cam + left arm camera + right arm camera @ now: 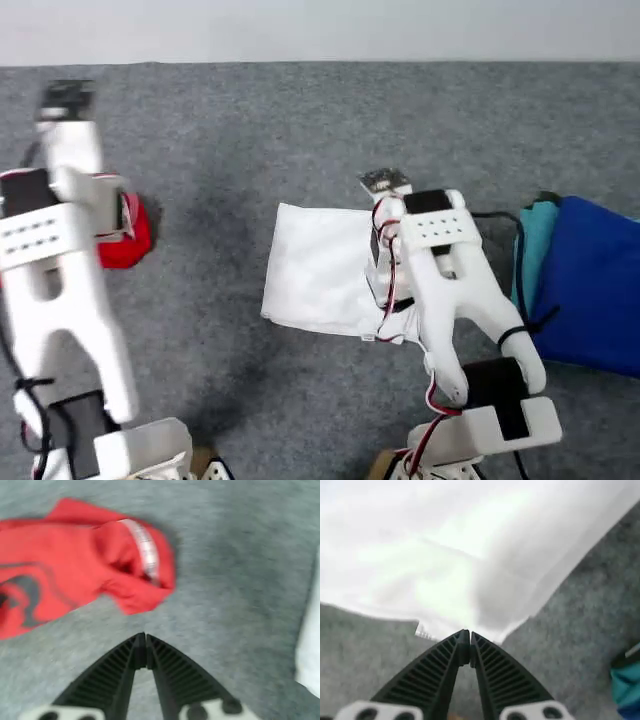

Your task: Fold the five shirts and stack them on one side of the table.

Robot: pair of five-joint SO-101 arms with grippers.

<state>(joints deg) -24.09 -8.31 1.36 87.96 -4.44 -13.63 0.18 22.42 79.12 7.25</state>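
The white shirt (315,265) lies folded flat at the centre of the high view, a near-square slab slightly tilted. Its right part is hidden under the right arm (450,290), so its long axis cannot be told. That arm rises from the lower right of the frame and bends over the shirt. The right gripper (466,635) has its fingers pressed together at the shirt's edge; whether they pinch cloth cannot be told.

At the left of the frame the left arm (60,270) stands tall, its gripper (145,640) closed above bare grey table (300,120), near a crumpled red shirt (65,575). A blue shirt (590,285) lies on a teal shirt (535,250) at the right edge.
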